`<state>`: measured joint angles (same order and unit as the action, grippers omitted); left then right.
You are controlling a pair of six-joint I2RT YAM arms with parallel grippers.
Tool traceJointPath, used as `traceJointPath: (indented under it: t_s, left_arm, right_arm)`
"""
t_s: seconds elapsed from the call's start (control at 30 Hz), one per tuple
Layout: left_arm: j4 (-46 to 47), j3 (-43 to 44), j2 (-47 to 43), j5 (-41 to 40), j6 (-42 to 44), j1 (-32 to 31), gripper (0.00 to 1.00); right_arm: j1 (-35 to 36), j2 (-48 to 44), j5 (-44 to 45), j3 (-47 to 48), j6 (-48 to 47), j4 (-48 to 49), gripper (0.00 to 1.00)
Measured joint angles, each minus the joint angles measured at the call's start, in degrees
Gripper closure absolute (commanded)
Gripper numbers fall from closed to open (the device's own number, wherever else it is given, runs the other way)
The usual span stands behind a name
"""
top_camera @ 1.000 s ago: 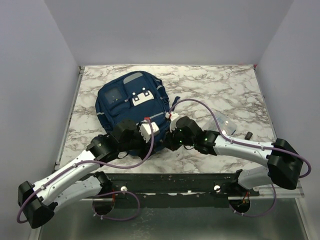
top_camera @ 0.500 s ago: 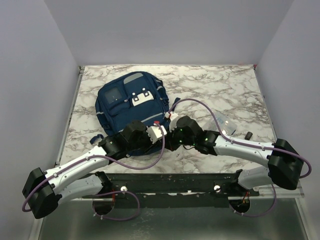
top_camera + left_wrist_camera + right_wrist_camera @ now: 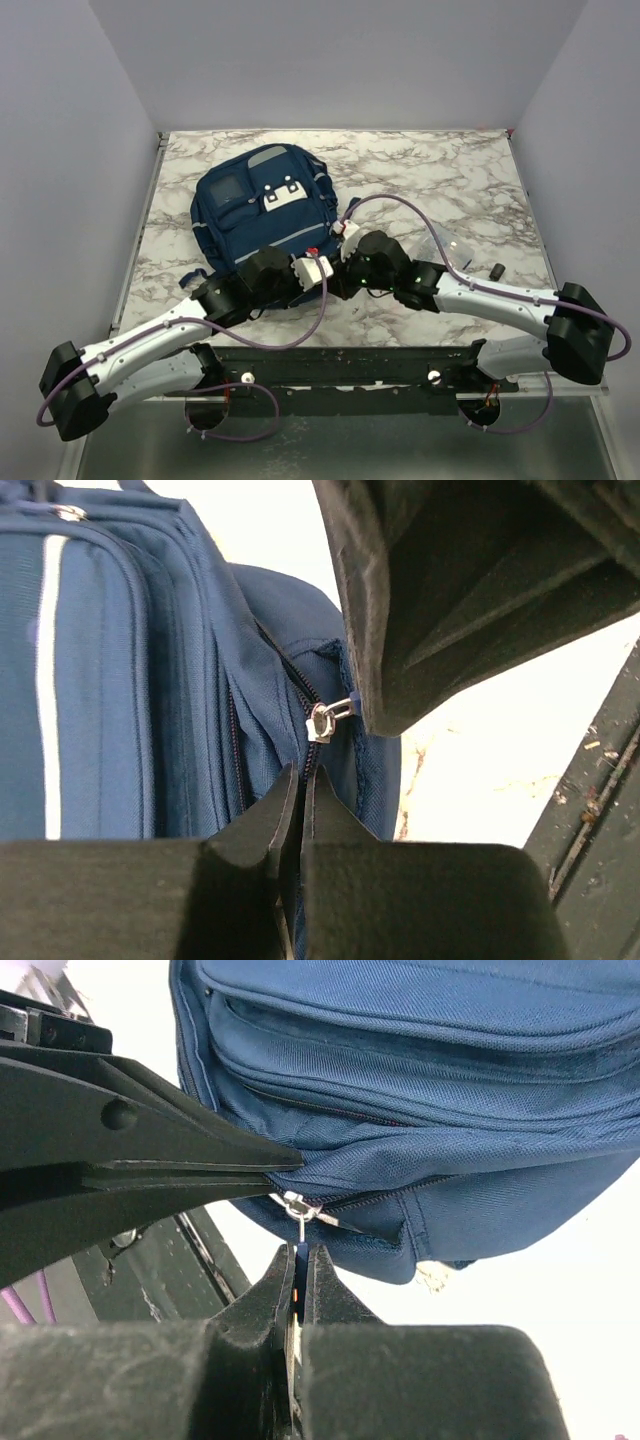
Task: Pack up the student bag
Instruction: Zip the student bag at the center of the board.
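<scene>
Navy student bag (image 3: 250, 200) is lying upper left of centre in the top view; we are pinching its fabric with the left gripper (image 3: 301, 776), the right gripper (image 3: 300, 1256) pinching the zipper pull (image 3: 296, 1208), and we are judging it best to be dragging along the zip track (image 3: 380, 1192), not upward.

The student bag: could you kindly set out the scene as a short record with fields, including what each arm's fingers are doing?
bag: navy student bag lying on the marble table, front pockets facing up
left gripper: fingers shut, pinching the bag's fabric just beside the zip
right gripper: fingers shut on the zipper pull
arms: both meet at the bag's near corner
also on table: clear pouch and a small dark item, to the right
</scene>
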<state>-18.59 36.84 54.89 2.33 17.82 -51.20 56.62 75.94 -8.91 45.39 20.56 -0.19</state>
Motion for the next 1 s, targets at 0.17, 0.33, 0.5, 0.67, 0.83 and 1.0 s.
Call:
traceJointPath:
  t_s: [0.17,0.33,0.5,0.67,0.83,1.0]
  left_arm:
    - [1.9,-2.7,-9.5,-5.3,1.4,-1.3,1.00]
    - [3.4,-6.8,-20.0,-11.0,3.4,-1.6,1.00]
    - [3.5,-8.4,-24.7,-15.1,4.7,-1.7,1.00]
    - [3.0,-8.7,-27.7,-19.3,5.8,-1.6,1.00]
    - [2.5,-9.7,-32.6,-23.1,6.9,-1.1,1.00]
    - [1.5,-10.6,-35.2,-23.4,7.3,-0.9,1.00]
  right_arm:
    - [0.5,-3.1,2.4,0.5,-2.3,2.3,1.00]
    - [0.6,-3.0,5.1,2.8,-4.5,2.0,1.00]
    - [0.2,-0.5,7.4,6.2,-6.0,0.2,1.00]
    - [-3.3,2.8,9.4,8.8,-8.1,-2.2,1.00]
    - [-11.0,9.4,9.8,9.2,-9.2,-1.8,1.00]
    - [-15.9,19.4,6.8,12.6,-9.3,2.1,0.96]
